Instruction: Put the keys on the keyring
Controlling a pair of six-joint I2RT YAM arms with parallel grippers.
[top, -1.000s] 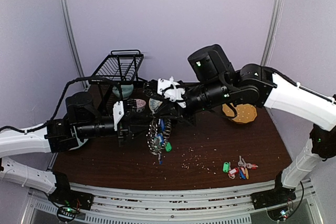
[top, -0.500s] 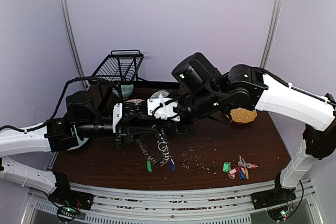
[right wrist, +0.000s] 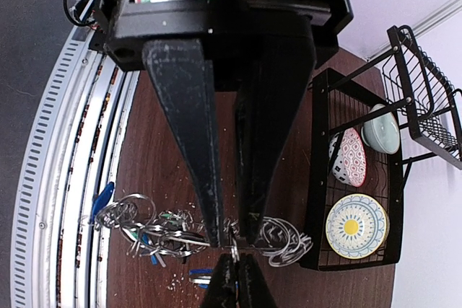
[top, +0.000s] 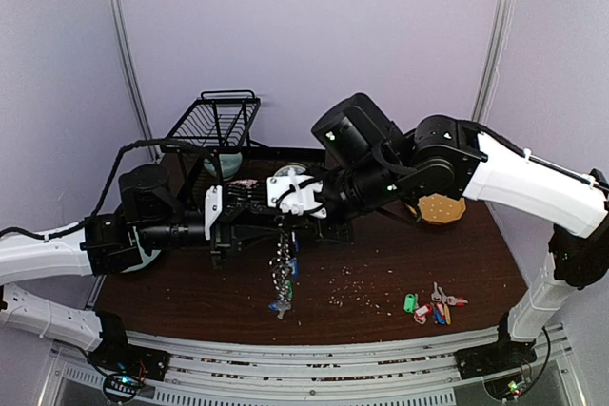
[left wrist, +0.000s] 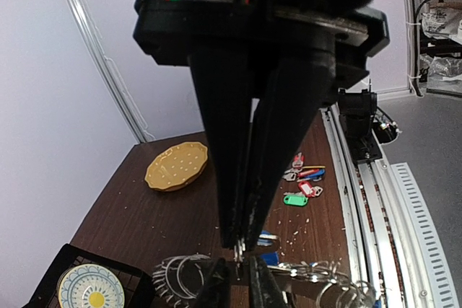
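Observation:
The keyring (top: 283, 278) hangs edge-on above the table's middle, its silver rings and blue and green tags dangling. Both grippers meet at its top. My right gripper (top: 285, 225) is shut on the rim; in its own view the right gripper (right wrist: 232, 239) has the keyring's (right wrist: 166, 232) rings spread to either side. My left gripper (left wrist: 242, 244) reaches in from the left, its fingers nearly together and pinching a small silver ring on the keyring (left wrist: 310, 284). The keys (top: 435, 304) lie on the table at front right among red, green and blue tags; the left wrist also sees the keys (left wrist: 303, 177).
A yellow plate (top: 441, 206) lies at the back right, under the right arm. A black dish rack (top: 217, 125) with bowls and a patterned plate (right wrist: 351, 226) stands at the back left. Crumbs are scattered over the brown table (top: 381, 273).
The right arm swung left and lower, then held still. The keyring, splayed out half a second ago, now hangs straight down. The left fingers have closed in on it.

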